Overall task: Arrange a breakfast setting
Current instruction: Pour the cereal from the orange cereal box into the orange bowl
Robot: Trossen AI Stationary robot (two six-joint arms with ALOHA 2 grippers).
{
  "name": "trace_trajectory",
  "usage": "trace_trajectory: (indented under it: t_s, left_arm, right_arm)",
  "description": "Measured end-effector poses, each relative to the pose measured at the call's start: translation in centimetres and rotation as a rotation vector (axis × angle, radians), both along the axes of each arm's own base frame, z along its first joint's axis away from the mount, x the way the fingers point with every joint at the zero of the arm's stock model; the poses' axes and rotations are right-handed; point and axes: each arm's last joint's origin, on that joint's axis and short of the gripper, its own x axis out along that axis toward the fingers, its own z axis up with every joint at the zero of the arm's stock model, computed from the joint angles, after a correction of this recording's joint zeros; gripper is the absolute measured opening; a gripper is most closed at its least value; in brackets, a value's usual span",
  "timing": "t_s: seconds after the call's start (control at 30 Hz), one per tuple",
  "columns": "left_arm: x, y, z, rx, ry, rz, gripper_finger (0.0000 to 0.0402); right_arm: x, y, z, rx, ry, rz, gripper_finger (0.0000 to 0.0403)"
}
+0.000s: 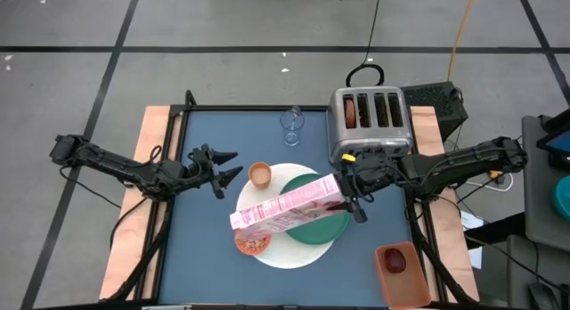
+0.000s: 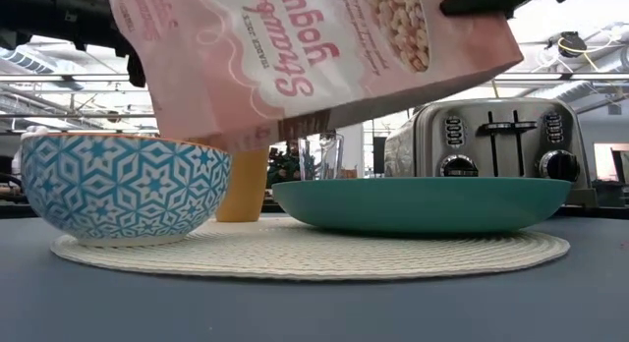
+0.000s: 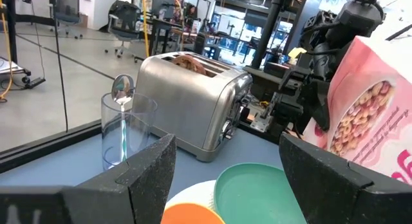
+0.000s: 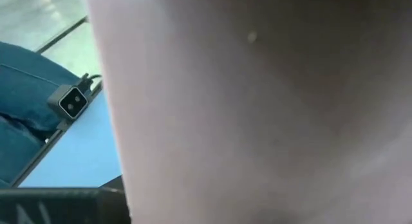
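My right gripper (image 1: 346,199) is shut on a pink cereal bag (image 1: 285,206) held slanting above the green plate (image 1: 319,228) and the white round mat (image 1: 287,255). The bag's lower end hangs over the small bowl (image 1: 252,244), blue-patterned outside (image 2: 123,197), with cereal in it. The bowl, the plate and the orange cup (image 1: 259,175) rest on the mat. The clear glass (image 1: 291,125) stands at the far side with the spoon (image 3: 121,89) in it. My left gripper (image 1: 230,166) is open and empty, left of the cup. My right gripper holds the bag by its upper end (image 1: 331,191), coming from the table's right. The bag is lifted clear and tilts down toward the left, its lower end (image 2: 211,121) just above the bowl. The right wrist view is mostly filled by the bag (image 4: 257,108), but a dark finger shows at the lower left.
A metal toaster (image 1: 370,123) with brown bagel pieces in its slots stands at the far right. A dark red fruit (image 1: 397,260) lies in an orange dish at the near right. Free blue table lies left of the mat.
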Motion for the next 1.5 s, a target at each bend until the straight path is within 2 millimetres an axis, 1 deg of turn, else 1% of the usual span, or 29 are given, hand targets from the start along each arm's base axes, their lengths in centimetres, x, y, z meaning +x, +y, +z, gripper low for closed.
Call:
trace_trajectory:
  t_s: [0.2, 0.37, 0.53, 0.7, 0.87, 1.03, 1.2, 1.37, 1.5]
  left_arm:
    - [0.03, -0.08, 0.00, 0.000, 0.000, -0.029, 0.0278]
    - [0.04, -0.11, 0.00, 0.000, 0.000, -0.038, 0.0278]
    - [0.04, -0.10, 0.00, 0.000, 0.000, -0.038, 0.0278]
    - [0.04, -0.10, 0.00, 0.001, -0.001, -0.038, 0.0278]
    - [0.04, -0.10, 0.01, 0.000, -0.001, -0.037, 0.0278]
    - [0.03, -0.10, 0.01, 0.001, -0.001, -0.037, 0.0278]
    - [0.04, -0.10, 0.01, 0.001, -0.001, -0.037, 0.0278]
    - [0.04, -0.10, 0.02, 0.001, -0.001, -0.037, 0.0278]
    - [0.04, -0.10, 0.01, 0.001, -0.001, -0.037, 0.0278]
  right_arm:
    - [0.19, 0.03, 0.38, 0.005, -0.044, 0.001, 0.0212]
    - [0.02, 0.00, 0.04, 0.001, -0.005, 0.001, 0.0212]
    - [0.20, 0.03, 0.39, 0.003, -0.046, 0.002, 0.0212]
    - [-0.02, 0.00, -0.04, 0.000, 0.005, 0.000, 0.0212]
    - [0.18, 0.02, 0.36, 0.004, -0.042, 0.001, 0.0212]
    - [0.06, 0.01, 0.11, -0.001, -0.014, 0.002, 0.0212]
    - [0.29, 0.04, 0.65, -0.005, -0.075, 0.008, 0.0212]
    - [0.05, 0.01, 0.11, 0.000, -0.012, 0.001, 0.0212]
    - [0.14, 0.02, 0.28, 0.003, -0.032, 0.002, 0.0212]
